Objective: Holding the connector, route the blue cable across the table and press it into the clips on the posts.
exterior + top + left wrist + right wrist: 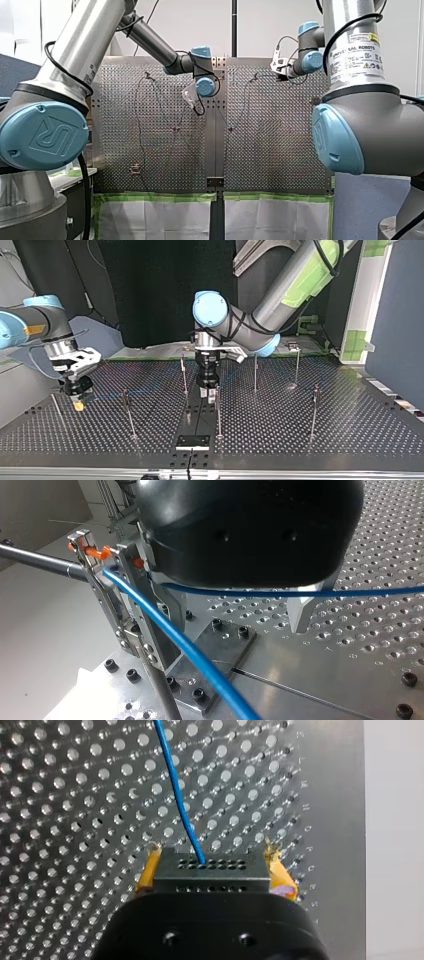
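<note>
a: what's your right claw doing?
b: my right claw (pixel 212 866) is clenching the connector (pixel 212 879) between its yellow pads (pixel 148 871), low over the table (pixel 75 820) at the top view's left.
a: and the cable?
b: the cable (pixel 176 795) is coming out of the connector's face and running away ahead of the claw, over the holes.
a: is the left claw holding anything?
b: no. my left claw (pixel 237 630) is hanging released near the table's middle, between two posts (pixel 185 372), its metal fingers (pixel 172 607) standing wide apart. a thin stretch of cable is passing between them, touching neither that i can see.
a: where's it going from there?
b: it's meeting a clip (pixel 95 552) with orange tabs just beside one finger, then swinging back toward the camera. i can't tell whether it's sitting fully in the clip.
</note>
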Motion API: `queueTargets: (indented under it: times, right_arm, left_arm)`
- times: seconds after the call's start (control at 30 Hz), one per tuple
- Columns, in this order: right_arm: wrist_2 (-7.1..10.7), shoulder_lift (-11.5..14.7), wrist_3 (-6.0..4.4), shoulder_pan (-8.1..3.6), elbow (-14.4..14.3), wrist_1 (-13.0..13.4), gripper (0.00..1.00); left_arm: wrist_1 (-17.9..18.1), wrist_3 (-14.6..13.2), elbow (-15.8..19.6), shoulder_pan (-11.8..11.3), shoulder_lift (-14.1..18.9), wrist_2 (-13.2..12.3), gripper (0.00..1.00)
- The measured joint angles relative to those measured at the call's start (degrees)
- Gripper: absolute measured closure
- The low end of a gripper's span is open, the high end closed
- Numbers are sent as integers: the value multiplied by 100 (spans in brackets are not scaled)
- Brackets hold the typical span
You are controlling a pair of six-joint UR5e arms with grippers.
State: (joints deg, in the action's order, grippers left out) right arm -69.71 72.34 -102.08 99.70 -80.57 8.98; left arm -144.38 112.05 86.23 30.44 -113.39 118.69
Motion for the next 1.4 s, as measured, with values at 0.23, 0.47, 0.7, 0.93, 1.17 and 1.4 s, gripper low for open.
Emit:
queueTargets:
  times: [0.23, 0.47, 0.7, 0.93, 1.17, 1.4]
  right_arm:
    - [-144, -3, 10, 26, -40, -1, 100]
    - [-151, -3, 11, 28, -43, 0, 100]
    - [-151, -3, 11, 28, -43, 0, 100]
    - [-151, -3, 11, 28, -43, -1, 100]
    - [-151, -3, 11, 28, -42, 0, 100]
    - [-151, -3, 11, 28, -43, 0, 100]
  left_arm:
    - [0, 0, 0, 0, 0, 0, 0]
    - [0, 0, 0, 0, 0, 0, 0]
    - [0, 0, 0, 0, 0, 0, 0]
    - [0, 0, 0, 0, 0, 0, 0]
    - [0, 0, 0, 0, 0, 0, 0]
    - [0, 0, 0, 0, 0, 0, 0]
